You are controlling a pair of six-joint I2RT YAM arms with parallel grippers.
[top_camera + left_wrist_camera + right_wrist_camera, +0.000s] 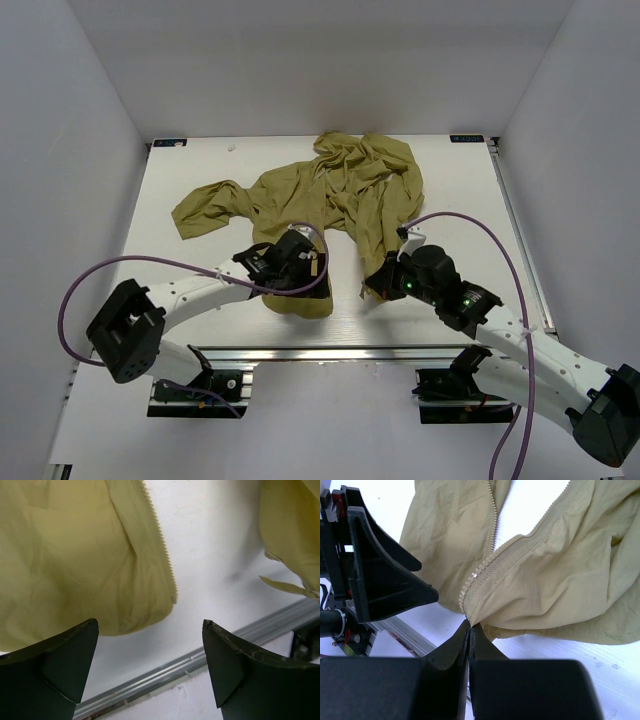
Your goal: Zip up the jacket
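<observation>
1. The jacket (335,190) lies crumpled on the white tabletop (200,160), spread from the far middle down toward the near edge, one sleeve trailing off to the left.
2. Its front is unzipped: two lower panels hang apart near the arms, with bare tabletop between them (the wrist views show this gap plainly).
3. The left end effector (305,268) sits over the lower edge of the left panel. Its fingers are spread wide and hold nothing.
4. In the left wrist view, the left end effector (150,630) frames that panel's bottom corner, with the zipper teeth (162,545) running along its edge and a metal rail (200,655) just below.
5. The right end effector (383,283) is at the lower tip of the right panel.
6. In its own camera, the right end effector (470,627) has its fingers pressed together, pinching the jacket's bottom corner right at the foot of the zipper teeth (490,565), and the fabric gathers toward the tips.
</observation>
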